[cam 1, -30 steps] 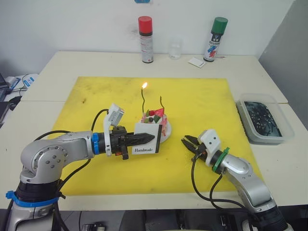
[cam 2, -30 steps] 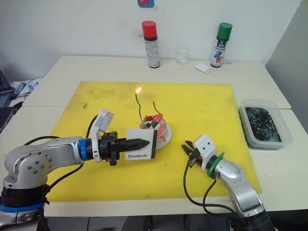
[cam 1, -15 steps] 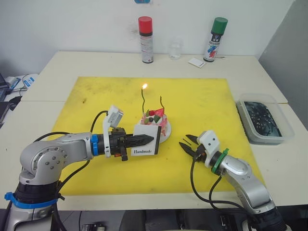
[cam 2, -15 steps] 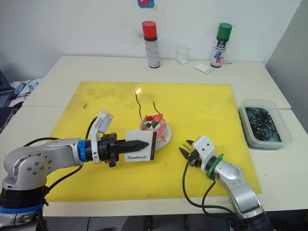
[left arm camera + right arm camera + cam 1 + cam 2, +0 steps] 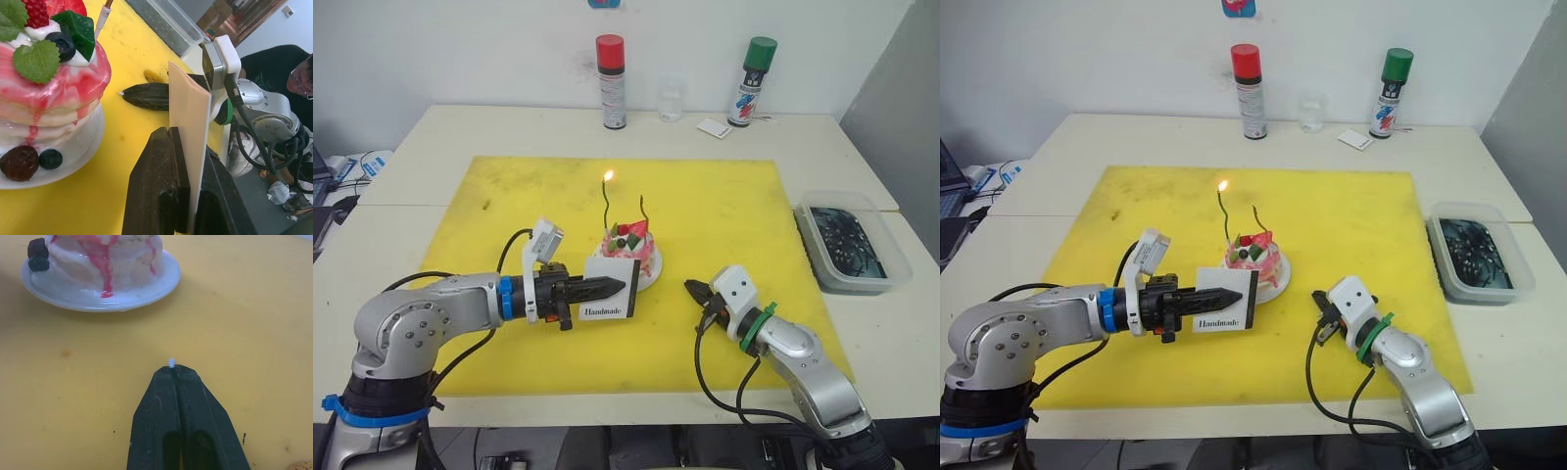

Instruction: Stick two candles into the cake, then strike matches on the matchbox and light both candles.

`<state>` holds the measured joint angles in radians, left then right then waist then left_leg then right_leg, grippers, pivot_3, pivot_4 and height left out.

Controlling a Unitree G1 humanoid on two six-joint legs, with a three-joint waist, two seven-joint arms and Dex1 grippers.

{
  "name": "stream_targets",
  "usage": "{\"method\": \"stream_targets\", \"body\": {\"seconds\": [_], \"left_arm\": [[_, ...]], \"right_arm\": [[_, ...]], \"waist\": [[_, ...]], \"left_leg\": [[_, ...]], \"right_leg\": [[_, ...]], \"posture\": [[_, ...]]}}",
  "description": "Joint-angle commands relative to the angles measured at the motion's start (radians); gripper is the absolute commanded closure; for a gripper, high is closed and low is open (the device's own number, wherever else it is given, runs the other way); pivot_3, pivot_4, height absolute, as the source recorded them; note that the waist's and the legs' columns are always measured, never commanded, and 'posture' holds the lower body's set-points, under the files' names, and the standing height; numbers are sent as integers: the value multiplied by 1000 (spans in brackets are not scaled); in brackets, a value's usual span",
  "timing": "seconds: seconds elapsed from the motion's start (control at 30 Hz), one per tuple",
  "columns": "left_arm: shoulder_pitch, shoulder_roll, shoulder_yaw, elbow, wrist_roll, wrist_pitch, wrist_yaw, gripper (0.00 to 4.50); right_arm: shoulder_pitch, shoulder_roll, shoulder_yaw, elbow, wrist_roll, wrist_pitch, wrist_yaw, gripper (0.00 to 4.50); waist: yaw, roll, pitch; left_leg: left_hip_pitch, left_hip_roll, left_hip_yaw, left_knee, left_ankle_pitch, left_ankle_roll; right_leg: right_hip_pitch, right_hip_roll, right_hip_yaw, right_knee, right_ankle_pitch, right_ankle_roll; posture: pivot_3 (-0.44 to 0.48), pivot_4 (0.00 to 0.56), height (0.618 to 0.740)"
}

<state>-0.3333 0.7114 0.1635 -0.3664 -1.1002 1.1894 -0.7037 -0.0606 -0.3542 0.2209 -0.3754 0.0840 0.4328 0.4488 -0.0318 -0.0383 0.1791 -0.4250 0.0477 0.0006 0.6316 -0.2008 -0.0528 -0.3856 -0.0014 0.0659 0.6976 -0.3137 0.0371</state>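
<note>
At the cake's seven o'clock, the left pincer (image 5: 607, 286) clamps the flat white "Handmade" matchbox (image 5: 613, 288) upright on edge; the right pincer (image 5: 175, 374) is pinched on a pale-tipped match (image 5: 171, 363) pointing toward the pink-and-white cake (image 5: 631, 250).

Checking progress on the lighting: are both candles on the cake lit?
No, one only. The taller candle carries a flame at its tip; the shorter candle beside it on the cake has none.

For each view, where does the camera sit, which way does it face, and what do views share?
Eye views: on the head, facing forward and down at the yellow mat; both arms show.
Left wrist view: looks along the left gripper, shut on the matchbox, toward the cake.
Right wrist view: looks along the shut right gripper, a pale match tip at its fingertips.
Both wrist views share the cake.
</note>
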Motion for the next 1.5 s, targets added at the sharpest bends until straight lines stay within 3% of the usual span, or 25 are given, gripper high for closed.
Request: {"method": "stream_targets", "body": {"seconds": [0.03,0.3,0.5,0.93,1.5], "left_arm": [[-9,-5,29,-9,-25,-16,6,4500],[-87,-65,15,38,-19,-21,66,4500],[-120,-82,-21,50,12,-41,48,4500],[-92,-60,-12,32,-16,-19,30,4500],[-96,-68,-4,25,-47,-9,56,4500]], "right_arm": [[-10,-12,-37,-100,41,42,17,4480],[-188,-191,-53,-386,186,254,190,4480],[-361,-296,-5,-435,239,359,266,4480],[-437,-310,123,-398,144,356,240,4480],[-446,-277,159,-343,88,314,248,4480]], "waist": [[0,0,0],[1,0,0],[0,0,0],[0,0,0],[0,0,0]], "left_leg": [[0,0,0,0,0,0],[0,0,-1,0,0,0],[0,0,-1,0,0,0],[-1,0,-1,0,0,0],[-1,0,-1,0,0,0]], "right_leg": [[0,0,0,0,0,0],[0,0,-1,0,0,0],[0,0,-1,0,0,0],[-1,0,-1,0,0,0],[-1,0,-1,0,0,0]], "posture": [[0,150,740],[0,150,740],[0,150,740],[0,150,740],[0,150,740]]}}
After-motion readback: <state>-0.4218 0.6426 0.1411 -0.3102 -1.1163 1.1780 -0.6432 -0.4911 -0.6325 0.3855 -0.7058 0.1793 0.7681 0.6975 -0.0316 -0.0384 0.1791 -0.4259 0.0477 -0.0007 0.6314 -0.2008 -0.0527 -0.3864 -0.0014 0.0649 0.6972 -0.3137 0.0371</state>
